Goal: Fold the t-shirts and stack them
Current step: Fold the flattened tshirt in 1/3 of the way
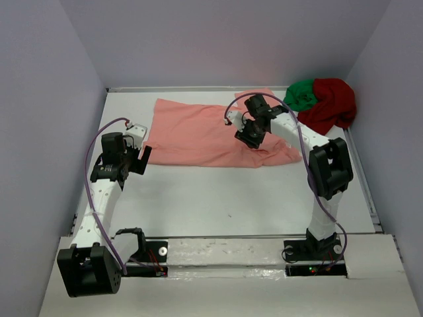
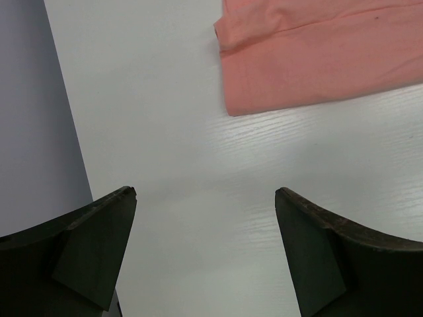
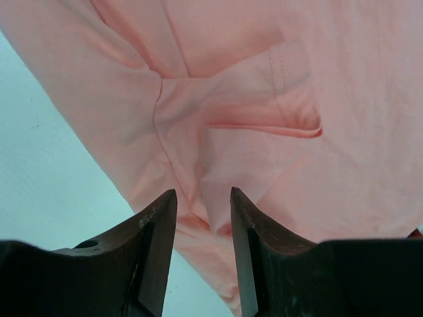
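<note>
Pale walls (image 1: 53, 99) boxed in the white surface (image 1: 231, 198). No folding or stacking looked done: the pink shirt (image 1: 192, 135) lay spread out at the far side, the green shirt (image 1: 301, 94) and dark red shirt (image 1: 334, 102) bunched together in the far right corner. The right tool (image 3: 203, 195) hovered half-closed above a ridge of pink cloth, grip empty; the left tool (image 2: 205, 191) hung spread wide near that shirt's corner. No container showed.

1. A flat white wood-grain bench (image 1: 218, 198) carries everything.
2. A salmon-pink cloth short-sleeved t-shirt (image 1: 192, 135) lies spread out on it.
3. A green cloth t-shirt (image 1: 301, 94) lies crumpled just right of the pink shirt's far corner.
4. A dark red cloth t-shirt (image 1: 334, 104), also bunched, touches the green one, farther right of the pink shirt.
</note>
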Robot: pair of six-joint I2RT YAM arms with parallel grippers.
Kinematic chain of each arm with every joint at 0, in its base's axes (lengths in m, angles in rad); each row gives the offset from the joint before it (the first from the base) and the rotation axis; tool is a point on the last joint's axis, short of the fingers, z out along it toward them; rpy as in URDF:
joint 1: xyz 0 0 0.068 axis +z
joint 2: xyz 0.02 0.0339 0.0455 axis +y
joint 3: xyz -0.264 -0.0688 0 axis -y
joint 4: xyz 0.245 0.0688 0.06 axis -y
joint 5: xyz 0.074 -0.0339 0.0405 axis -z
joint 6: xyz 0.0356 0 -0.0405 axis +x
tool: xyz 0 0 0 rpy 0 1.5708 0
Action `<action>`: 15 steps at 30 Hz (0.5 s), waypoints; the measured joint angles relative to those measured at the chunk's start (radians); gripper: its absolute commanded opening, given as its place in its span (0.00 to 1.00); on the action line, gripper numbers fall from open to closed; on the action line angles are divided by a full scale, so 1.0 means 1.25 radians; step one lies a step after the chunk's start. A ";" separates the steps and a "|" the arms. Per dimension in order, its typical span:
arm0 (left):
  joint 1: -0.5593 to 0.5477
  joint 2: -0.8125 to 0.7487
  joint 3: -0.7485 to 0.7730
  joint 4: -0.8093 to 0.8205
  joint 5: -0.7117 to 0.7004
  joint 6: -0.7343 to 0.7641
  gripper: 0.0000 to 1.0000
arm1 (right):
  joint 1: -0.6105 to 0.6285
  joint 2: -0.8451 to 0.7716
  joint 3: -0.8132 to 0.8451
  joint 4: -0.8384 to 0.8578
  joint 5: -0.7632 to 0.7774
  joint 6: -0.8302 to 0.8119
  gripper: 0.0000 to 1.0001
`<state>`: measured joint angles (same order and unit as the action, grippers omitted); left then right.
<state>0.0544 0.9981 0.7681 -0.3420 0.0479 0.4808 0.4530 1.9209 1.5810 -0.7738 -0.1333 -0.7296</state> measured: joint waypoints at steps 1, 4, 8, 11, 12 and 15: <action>0.000 0.000 0.000 0.000 0.000 0.000 0.99 | 0.000 0.012 0.014 -0.005 -0.007 0.002 0.44; 0.000 0.000 0.000 0.000 0.000 0.000 0.99 | 0.000 0.025 0.035 -0.010 -0.017 0.004 0.43; 0.000 0.001 0.000 0.000 0.000 0.000 0.99 | 0.000 0.042 0.063 -0.015 -0.024 0.004 0.44; 0.000 0.001 0.000 0.000 0.000 0.000 0.99 | 0.000 0.054 0.069 -0.016 -0.026 0.004 0.44; 0.000 0.001 0.000 0.000 0.000 0.000 0.99 | 0.000 0.060 0.069 -0.016 -0.027 0.004 0.43; 0.000 0.001 -0.001 0.000 -0.001 0.000 0.99 | 0.000 0.072 0.069 -0.019 -0.029 0.004 0.43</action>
<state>0.0544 0.9997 0.7673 -0.3420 0.0471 0.4812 0.4530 2.0106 1.6676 -0.7979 -0.1692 -0.7246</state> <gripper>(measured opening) 0.989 0.437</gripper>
